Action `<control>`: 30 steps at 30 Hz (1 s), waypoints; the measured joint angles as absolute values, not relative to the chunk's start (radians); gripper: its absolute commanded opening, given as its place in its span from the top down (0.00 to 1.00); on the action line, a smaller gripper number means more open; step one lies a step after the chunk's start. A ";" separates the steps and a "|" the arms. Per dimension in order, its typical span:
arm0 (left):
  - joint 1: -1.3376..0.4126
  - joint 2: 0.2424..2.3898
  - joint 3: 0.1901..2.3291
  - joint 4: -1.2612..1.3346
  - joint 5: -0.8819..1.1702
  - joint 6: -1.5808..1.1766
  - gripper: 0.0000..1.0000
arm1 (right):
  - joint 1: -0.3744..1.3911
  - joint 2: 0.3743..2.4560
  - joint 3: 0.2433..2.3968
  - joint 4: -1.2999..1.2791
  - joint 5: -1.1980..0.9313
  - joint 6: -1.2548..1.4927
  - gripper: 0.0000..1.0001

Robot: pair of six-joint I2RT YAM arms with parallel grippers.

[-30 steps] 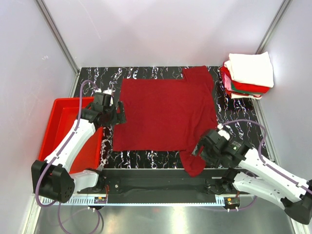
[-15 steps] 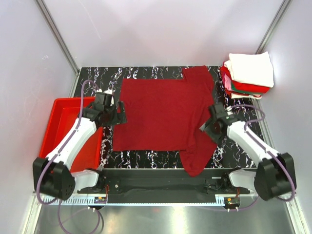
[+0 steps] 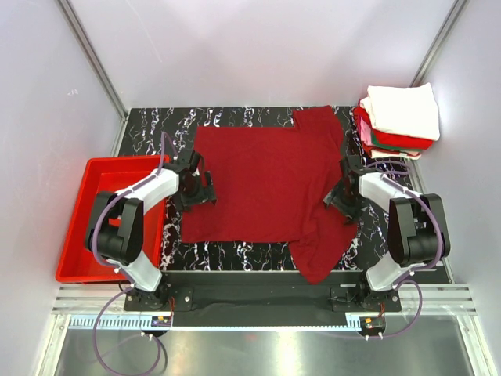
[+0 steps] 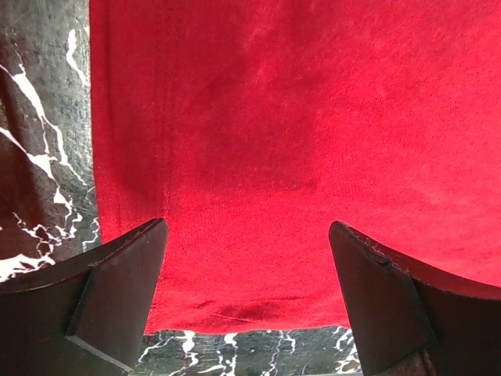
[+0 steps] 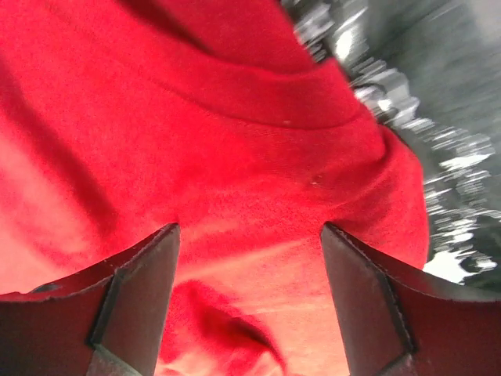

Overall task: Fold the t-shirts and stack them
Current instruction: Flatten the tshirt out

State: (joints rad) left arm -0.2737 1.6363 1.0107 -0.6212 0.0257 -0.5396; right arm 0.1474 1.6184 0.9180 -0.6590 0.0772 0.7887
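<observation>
**Now: maroon tee spread flat, open jaws at either side**

Spread out on the table, the maroon t-shirt (image 3: pixel 262 184) lies as a broad, nearly square panel of matte, slightly fuzzy cotton knit. One sleeve juts toward the far right corner. A rumpled lobe of cloth trails off the near right side toward the table's front edge. The main panel is smooth; the right side is creased, with a soft ridge of folded fabric running across it in the right wrist view.

The left gripper (image 4: pixel 250 290) sits at the shirt's left edge. Its dark, wedge-shaped fingers (image 4: pixel 117 298) stand wide apart over a straight hem and a corner of the cloth, with nothing pinched between them. The right gripper (image 5: pixel 250 290) is at the shirt's right side, low over the wrinkled fabric. Its jaws are also spread well apart, and the cloth bulges loosely beneath them rather than being clamped.

Under the shirt is the tabletop (image 3: pixel 235 117), black with white marble-like veining and a fine pebbled grain up close. At its far right corner sits the stack of folded t-shirts (image 3: pixel 401 117), soft cushion-like rectangles: white on top, bright red and green edges showing below. Left of the table is a rigid, glossy red plastic tray (image 3: pixel 82 227), rectangular with raised walls.
</observation>
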 measured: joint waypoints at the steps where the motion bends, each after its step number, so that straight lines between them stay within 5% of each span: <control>1: -0.274 1.636 1.011 -0.618 0.023 -0.544 0.10 | 0.130 1.617 0.918 -0.661 0.086 0.780 0.18; 12: -0.274 1.666 1.061 -0.620 -0.057 -0.574 0.10 | 0.076 1.714 1.105 -0.786 0.262 0.585 0.13; 21: -0.274 1.705 1.136 -0.619 -0.088 -0.576 0.10 | 0.085 1.539 1.155 -0.746 -0.056 0.519 0.13; 30: -0.274 2.013 1.458 -0.637 -0.088 -0.575 0.10 | 0.088 2.015 1.489 -0.706 -0.161 0.451 0.14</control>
